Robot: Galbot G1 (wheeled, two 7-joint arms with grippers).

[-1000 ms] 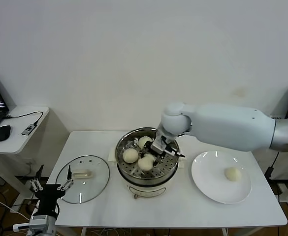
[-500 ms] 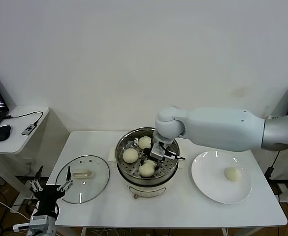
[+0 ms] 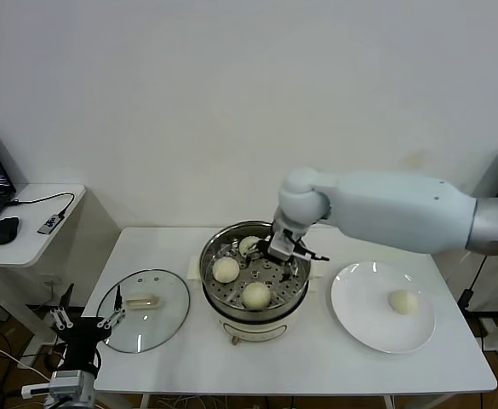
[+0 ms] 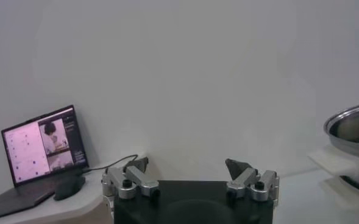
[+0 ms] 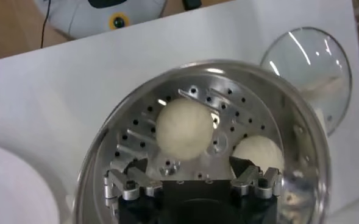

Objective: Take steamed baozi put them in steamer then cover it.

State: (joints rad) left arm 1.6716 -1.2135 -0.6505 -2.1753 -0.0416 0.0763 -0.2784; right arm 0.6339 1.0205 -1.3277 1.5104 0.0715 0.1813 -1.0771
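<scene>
Since the earlier head-view frame, the right gripper has been raised off the buns and shifted toward the back-right of the steamer; the bun it was pressed on a sec ago has been let go and now sits free at the front of the perforated tray. Its jaws are seen spread wide w/ nothing between them, which the right wrist view confirms: fingertips apart, empty, hovering just above the tray. Three baozi are counted in the steamer: front one, left one, and a rear one partly hidden by the gripper. A fourth baozi is left on the white plate, to the right of the steamer and well apart from it. The cover is lying flat on the table to the left of the steamer, handle up, untouched. The left gripper is parked well above table height off the table's front-left corner, jaws spread, empty, near the cover's edge. Progress is judged approx three-quarters on loading: one bun is still to be fetched from the plate and placed in the tray's free spot, then the cover is to be lifted and set on the steamer rim. Covering is not yet begun.
</scene>
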